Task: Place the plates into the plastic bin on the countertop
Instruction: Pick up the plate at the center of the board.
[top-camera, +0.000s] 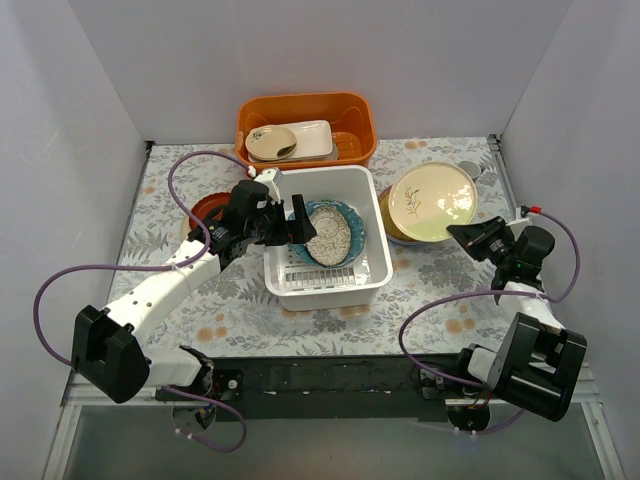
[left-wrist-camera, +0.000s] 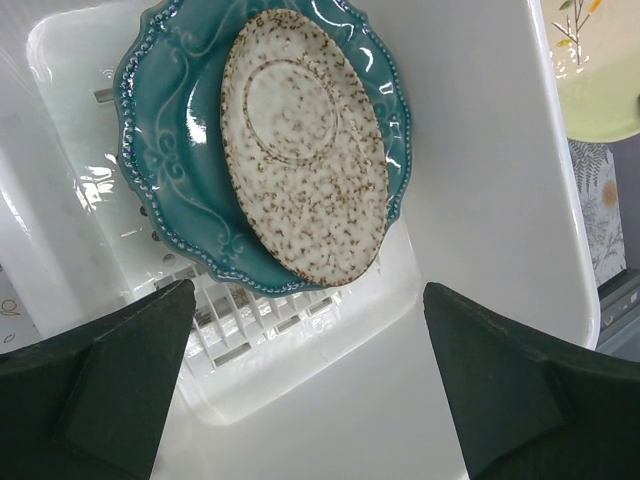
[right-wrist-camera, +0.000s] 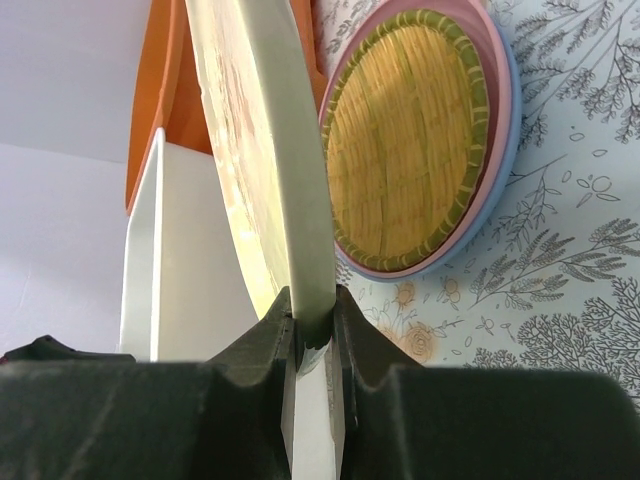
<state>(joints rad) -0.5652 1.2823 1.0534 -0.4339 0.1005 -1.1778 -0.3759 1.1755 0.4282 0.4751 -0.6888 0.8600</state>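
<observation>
The white plastic bin (top-camera: 372, 225) stands mid-countertop and holds the scalloped teal plate (top-camera: 350, 215) with a speckled cream-brown plate (top-camera: 325, 232) leaning on it. Both show in the left wrist view, the teal plate (left-wrist-camera: 175, 170) and the speckled plate (left-wrist-camera: 300, 150). My left gripper (top-camera: 290, 228) is open and empty over the bin's left side (left-wrist-camera: 310, 400). My right gripper (top-camera: 462, 235) is shut on the rim of the cream leaf-sprig plate (top-camera: 432, 200), held tilted (right-wrist-camera: 290, 150) above the stacked yellow woven (right-wrist-camera: 410, 140), pink (right-wrist-camera: 490, 150) and light blue plates. The red-brown plate (top-camera: 205, 208) lies left, partly behind the left arm.
The orange tub (top-camera: 355, 115) stands behind the bin and holds a beige oval dish with a spoon (top-camera: 270, 143) and a white rectangular dish. A grey mug (top-camera: 468, 168) peeks out behind the cream plate. White walls close in the countertop (top-camera: 240, 300).
</observation>
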